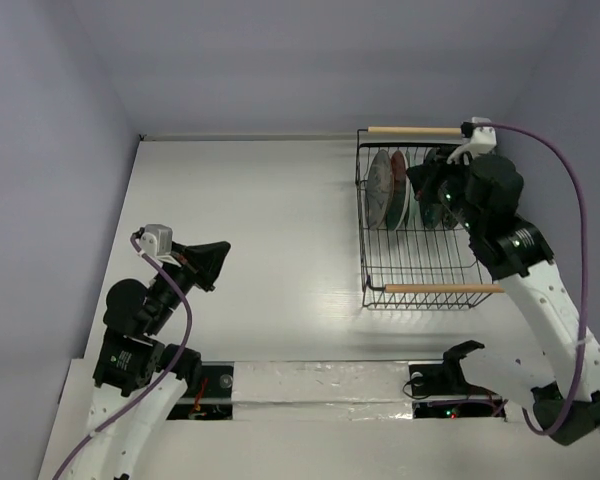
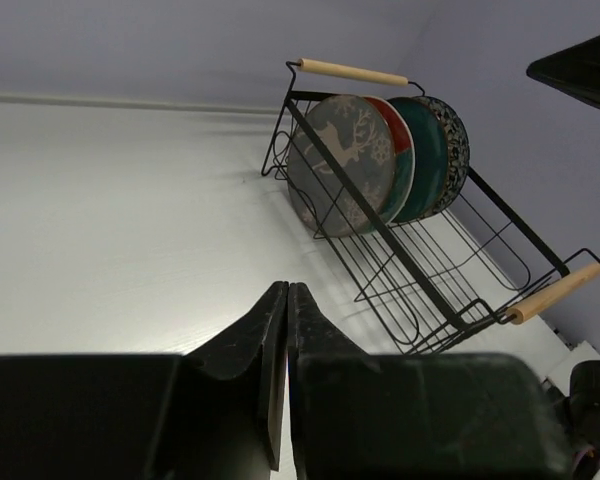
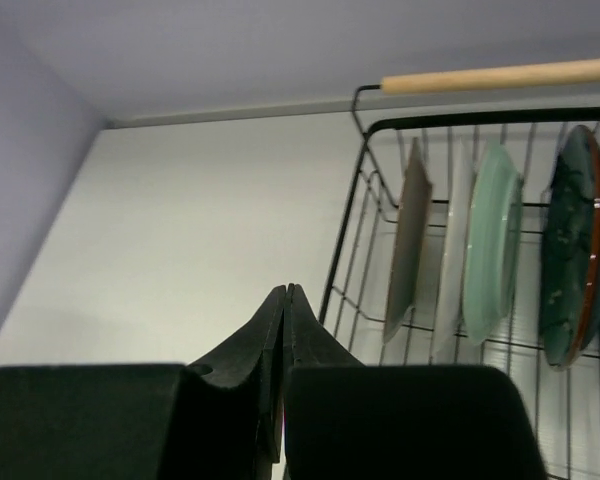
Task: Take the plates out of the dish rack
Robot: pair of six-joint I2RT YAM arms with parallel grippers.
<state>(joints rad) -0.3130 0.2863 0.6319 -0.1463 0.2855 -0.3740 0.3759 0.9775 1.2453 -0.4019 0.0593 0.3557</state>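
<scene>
Left gripper (image 2: 286, 296) hovers over the worktop (image 1: 260, 200), well left of the dish rack (image 1: 364, 240), jaws pressed together, holding nothing. The plates (image 1: 390, 190) stand on edge at the rack's far end. Right gripper (image 3: 285, 298) hangs above the rack beside them, jaws closed, empty.

Plates (image 2: 345, 160) stand upright in the dish rack (image 2: 555, 293).

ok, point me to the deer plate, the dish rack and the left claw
deer plate (image 2: 342, 165), left wrist view, middle of its face, by the deer motif.
dish rack (image 2: 553, 292), left wrist view, on its near wooden handle.
left claw (image 2: 288, 292), left wrist view, midway between its shut fingertips.
</scene>
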